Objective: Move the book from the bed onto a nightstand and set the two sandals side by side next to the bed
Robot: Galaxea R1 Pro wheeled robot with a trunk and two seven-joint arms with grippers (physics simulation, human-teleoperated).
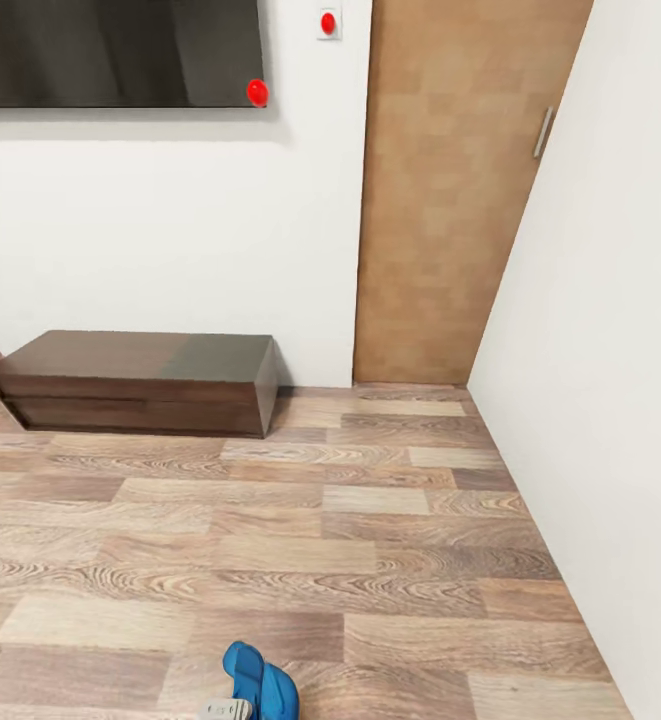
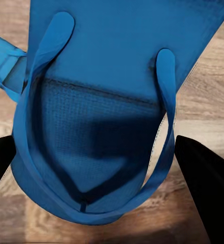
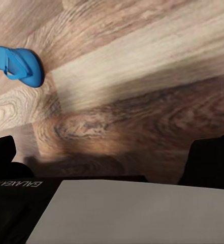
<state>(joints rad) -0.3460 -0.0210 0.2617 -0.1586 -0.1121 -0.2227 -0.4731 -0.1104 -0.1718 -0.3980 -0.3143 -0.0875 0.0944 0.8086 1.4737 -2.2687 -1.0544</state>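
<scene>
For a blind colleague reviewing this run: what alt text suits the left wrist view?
A bright blue sandal, seen close up with its thin straps uppermost, sits between the left pincer's two dark fingers. Wood-plank floor lies beneath, with another blue sandal's edge beside it.

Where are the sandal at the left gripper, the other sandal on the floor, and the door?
Held sandal [image 2: 106, 101]: left wrist view, on its footbed.
Other sandal [image 3: 18, 65]: right wrist view, on its sole.
Door [image 1: 450, 190]: head view, mid panel.
</scene>
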